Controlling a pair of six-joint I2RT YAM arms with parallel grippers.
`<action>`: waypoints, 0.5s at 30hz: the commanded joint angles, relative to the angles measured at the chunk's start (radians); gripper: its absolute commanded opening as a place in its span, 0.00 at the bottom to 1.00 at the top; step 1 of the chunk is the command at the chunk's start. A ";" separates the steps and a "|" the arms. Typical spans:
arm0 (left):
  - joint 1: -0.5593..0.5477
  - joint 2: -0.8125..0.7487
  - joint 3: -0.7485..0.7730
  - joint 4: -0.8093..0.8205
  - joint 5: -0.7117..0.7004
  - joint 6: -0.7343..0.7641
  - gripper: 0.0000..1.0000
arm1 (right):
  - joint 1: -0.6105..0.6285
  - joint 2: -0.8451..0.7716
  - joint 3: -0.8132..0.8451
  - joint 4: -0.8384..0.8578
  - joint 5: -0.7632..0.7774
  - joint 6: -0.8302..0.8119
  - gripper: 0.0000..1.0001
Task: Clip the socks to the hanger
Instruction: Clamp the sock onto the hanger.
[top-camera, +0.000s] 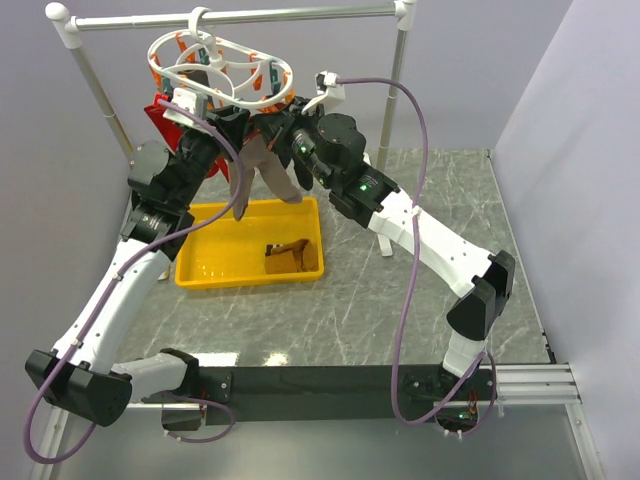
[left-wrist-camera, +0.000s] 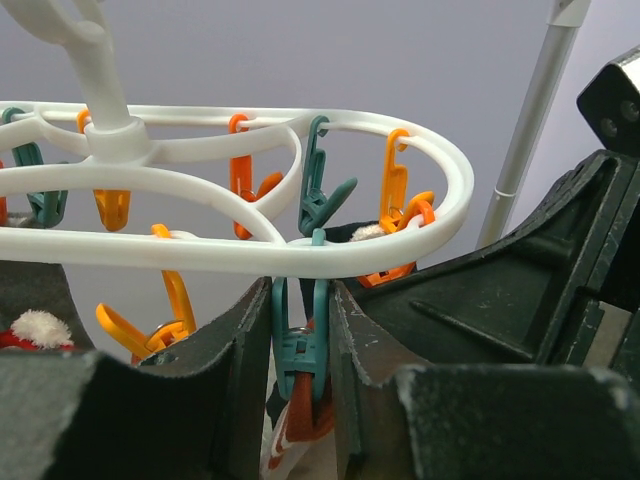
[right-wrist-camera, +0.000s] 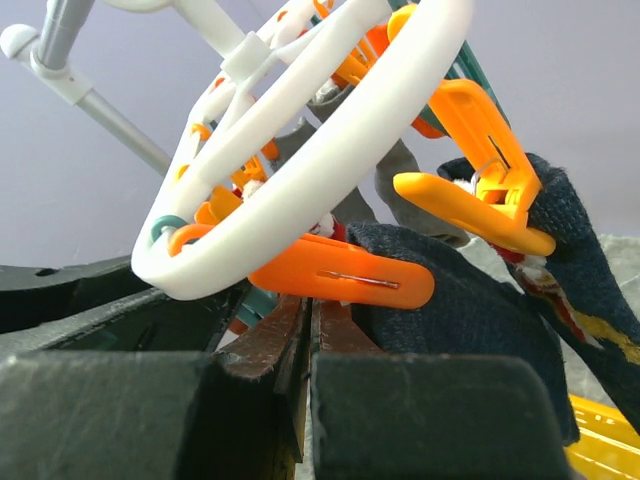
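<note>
Surface: a grey marbled table (top-camera: 440, 290) is enclosed by plain pale walls.
Stand: a white pole-and-rail stand (top-camera: 250, 17) is set at the far edge.
Hanger: the white oval hanger (left-wrist-camera: 150, 250) is hung from the rail, with orange and teal pins dangling.
Tray: a yellow tray (top-camera: 215, 272) is placed below, with a brown sock (top-camera: 288, 257) inside.
Socks: a grey-brown sock (top-camera: 268, 170) is hung beneath the ring; a dark navy sock (right-wrist-camera: 470, 300) is draped beside the right fingers.
Left gripper (left-wrist-camera: 298, 300): narrowed onto a teal clothespin (left-wrist-camera: 298, 350).
Right gripper (right-wrist-camera: 308, 310): pressed together under an orange clothespin (right-wrist-camera: 340, 280); any hold cannot be told.
</note>
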 joint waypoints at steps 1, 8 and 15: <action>0.001 -0.029 -0.020 0.038 0.032 0.013 0.22 | -0.009 -0.053 0.044 0.073 0.000 0.037 0.00; 0.001 -0.035 -0.032 0.053 0.041 0.016 0.22 | -0.009 -0.044 0.056 0.065 -0.008 0.049 0.00; 0.001 -0.061 -0.063 0.084 0.036 0.020 0.22 | -0.011 -0.049 0.051 0.065 0.013 0.041 0.00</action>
